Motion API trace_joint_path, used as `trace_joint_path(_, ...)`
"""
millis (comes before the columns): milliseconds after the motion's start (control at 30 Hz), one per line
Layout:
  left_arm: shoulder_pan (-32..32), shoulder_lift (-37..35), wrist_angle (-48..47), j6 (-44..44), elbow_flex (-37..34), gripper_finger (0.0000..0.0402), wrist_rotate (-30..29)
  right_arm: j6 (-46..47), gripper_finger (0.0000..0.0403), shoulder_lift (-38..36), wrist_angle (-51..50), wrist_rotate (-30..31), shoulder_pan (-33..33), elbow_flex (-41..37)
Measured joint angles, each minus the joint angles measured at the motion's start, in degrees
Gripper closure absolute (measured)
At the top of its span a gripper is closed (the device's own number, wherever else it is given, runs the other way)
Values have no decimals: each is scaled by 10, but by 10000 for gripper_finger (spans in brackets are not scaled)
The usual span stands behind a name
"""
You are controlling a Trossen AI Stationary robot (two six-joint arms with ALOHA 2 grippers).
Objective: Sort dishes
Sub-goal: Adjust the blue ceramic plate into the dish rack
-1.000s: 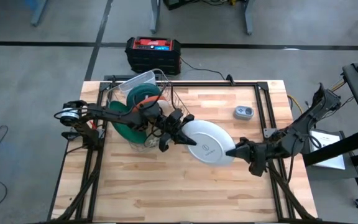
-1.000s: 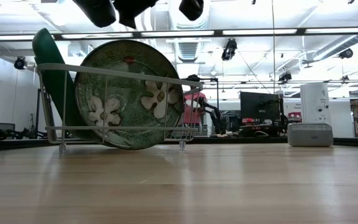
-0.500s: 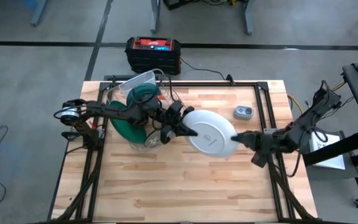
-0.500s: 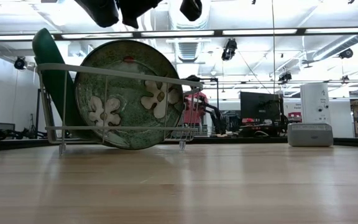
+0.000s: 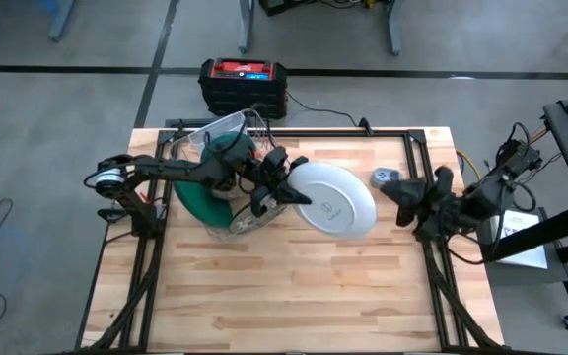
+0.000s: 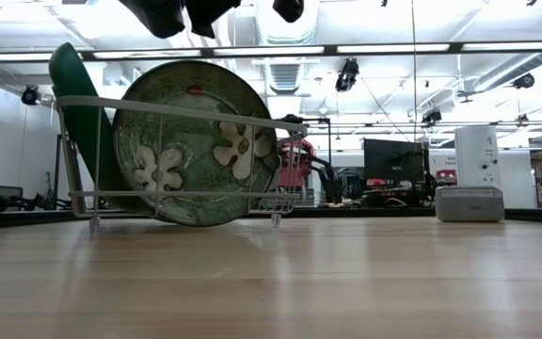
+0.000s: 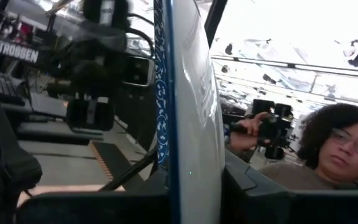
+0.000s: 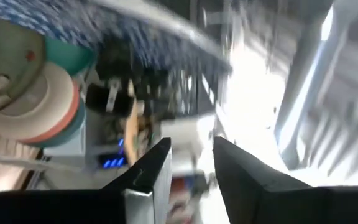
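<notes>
My left gripper [image 5: 282, 194] is shut on a round plate [image 5: 335, 202], held above the table's middle just right of the wire rack [image 5: 227, 225]. The plate is white underneath and blue-and-white speckled on its face [image 7: 161, 93]. My right gripper [image 5: 403, 200] is open and empty, right of the plate and apart from it. In the rack a green plate with white flowers [image 6: 191, 141] and a larger dark green plate [image 6: 73, 85] stand on edge, leaning against the wires. Stacked teal, white and orange dishes [image 8: 36, 99] show in the right wrist view. My left gripper pinches the plate's rim [image 7: 185, 180] between its two fingers, one on the speckled face and one on the white underside. The fingers come level from the table's left onto the left edge of the plate. The plate is lifted clear of the table.
A small grey round device [image 5: 386, 178] lies on the table at the far right, close to my right gripper. A black and red box [image 5: 243, 84] stands on the floor beyond the far edge. A person [image 7: 334, 149] shows in the room behind. The table's near half is bare wood [image 5: 294, 286].
My left gripper has carried the plate toward the table's far edge, still clear of the table. My right gripper, which was at the plate's right rim, has come off it and drawn back toward the right and far edges.
</notes>
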Motion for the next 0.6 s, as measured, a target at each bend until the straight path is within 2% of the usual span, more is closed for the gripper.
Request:
trace_joint_path(133, 21, 0, -7, 0, 18, 372, 33, 91, 316, -1, 37, 73, 0, 0)
trace_joint_path(267, 42, -1, -81, 45, 41, 373, 49, 209, 332, -4, 64, 77, 0, 0)
trace_joint_path(467, 51, -2, -314, 188, 114, 374, 13, 419, 353, -5, 72, 77, 0, 0)
trace_joint_path(600, 49, -5, -544, 310, 197, 374, -36, 497, 359, -5, 63, 93, 6, 0)
